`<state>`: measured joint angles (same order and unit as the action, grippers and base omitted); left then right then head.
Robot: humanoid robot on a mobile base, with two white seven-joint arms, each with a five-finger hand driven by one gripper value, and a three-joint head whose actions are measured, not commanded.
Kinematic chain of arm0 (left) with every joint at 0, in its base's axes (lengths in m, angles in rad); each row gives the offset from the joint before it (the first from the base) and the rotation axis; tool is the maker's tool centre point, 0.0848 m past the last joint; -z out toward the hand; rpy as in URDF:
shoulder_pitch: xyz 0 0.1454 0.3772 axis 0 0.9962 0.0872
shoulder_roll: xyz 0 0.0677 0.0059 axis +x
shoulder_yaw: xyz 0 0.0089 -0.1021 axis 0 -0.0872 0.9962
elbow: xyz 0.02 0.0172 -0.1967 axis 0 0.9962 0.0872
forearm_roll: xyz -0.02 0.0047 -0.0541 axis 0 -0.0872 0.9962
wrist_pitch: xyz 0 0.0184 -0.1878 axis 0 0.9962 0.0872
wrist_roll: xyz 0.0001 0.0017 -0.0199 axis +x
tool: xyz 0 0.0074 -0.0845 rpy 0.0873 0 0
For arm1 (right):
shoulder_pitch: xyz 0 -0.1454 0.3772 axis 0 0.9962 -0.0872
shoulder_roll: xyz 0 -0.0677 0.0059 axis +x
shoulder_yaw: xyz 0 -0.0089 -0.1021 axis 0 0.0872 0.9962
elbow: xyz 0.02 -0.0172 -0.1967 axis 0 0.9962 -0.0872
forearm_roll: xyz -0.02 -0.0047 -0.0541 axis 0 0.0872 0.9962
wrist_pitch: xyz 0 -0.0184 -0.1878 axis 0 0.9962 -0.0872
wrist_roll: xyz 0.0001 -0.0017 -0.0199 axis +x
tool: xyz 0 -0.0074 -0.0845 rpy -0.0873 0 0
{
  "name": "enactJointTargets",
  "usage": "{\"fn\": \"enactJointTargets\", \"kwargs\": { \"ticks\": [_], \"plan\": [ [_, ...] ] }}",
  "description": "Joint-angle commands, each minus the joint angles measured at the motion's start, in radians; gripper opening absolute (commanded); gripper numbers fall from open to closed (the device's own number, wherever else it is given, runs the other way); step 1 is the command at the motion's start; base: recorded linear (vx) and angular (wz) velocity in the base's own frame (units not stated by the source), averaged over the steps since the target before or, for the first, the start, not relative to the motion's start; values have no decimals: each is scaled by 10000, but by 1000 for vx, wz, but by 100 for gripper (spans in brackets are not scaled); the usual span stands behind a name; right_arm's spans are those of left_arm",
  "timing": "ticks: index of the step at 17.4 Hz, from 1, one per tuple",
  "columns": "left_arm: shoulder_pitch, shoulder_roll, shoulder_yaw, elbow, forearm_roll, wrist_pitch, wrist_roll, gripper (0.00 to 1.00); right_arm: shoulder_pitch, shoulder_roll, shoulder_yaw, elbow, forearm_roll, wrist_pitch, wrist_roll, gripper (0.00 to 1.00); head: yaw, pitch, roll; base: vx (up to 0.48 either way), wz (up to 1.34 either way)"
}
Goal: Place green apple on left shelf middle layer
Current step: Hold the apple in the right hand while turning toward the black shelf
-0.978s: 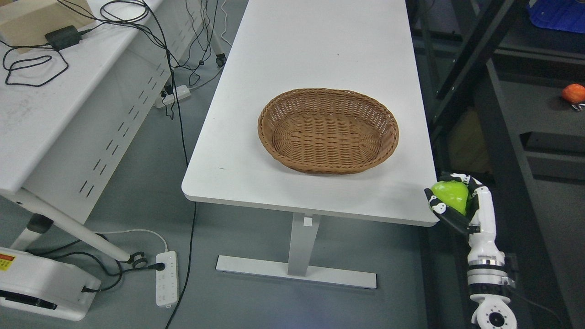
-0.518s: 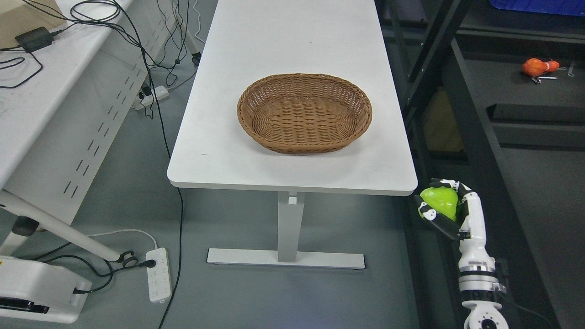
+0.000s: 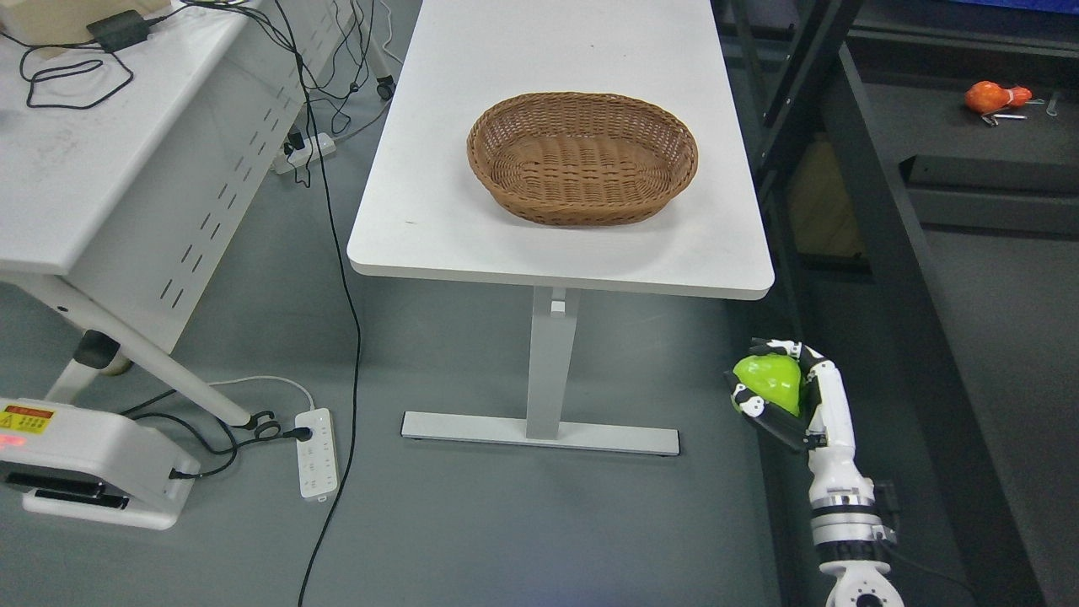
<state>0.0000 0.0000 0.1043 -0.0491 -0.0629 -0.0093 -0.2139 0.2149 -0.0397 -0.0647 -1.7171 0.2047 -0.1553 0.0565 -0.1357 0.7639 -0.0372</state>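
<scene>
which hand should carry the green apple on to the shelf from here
The right hand. Its fingers are already closed around the green apple, held off the table's near right corner beside the dark shelf frame. The left arm is not in view.

I am holding the green apple [image 3: 769,381] in my right hand [image 3: 786,394], fingers wrapping around it, below and in front of the white table's [image 3: 472,228] near right corner. A wicker basket [image 3: 582,158] is sitting on that table. An orange object [image 3: 986,97] is lying on the dark shelf [image 3: 1003,194] at right.
</scene>
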Motion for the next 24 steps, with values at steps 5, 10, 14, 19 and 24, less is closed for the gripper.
{"fn": "enactJointTargets", "kwargs": {
  "ticks": [5,10,14,19,24],
  "plan": [
    [92,175,0,0,0,1,6,100,75,75,187,-55,-7,-272,-150,1,0,0,0,-261,80],
    [92,175,0,0,0,1,-9,100,106,136,49,-55,-7,-503,-258,1,0,0,0,-253,34],
    [92,175,0,0,0,1,6,100,-291,222,-165,-55,-22,-548,-288,1,0,0,0,-273,10],
    [92,175,0,0,0,1,-9,100,-769,222,-289,-55,-22,-948,-304,1,0,0,0,-293,-143],
    [92,175,0,0,0,1,6,100,-769,222,-289,-55,-22,-963,-304,1,0,0,0,-204,-486]
  ]
}}
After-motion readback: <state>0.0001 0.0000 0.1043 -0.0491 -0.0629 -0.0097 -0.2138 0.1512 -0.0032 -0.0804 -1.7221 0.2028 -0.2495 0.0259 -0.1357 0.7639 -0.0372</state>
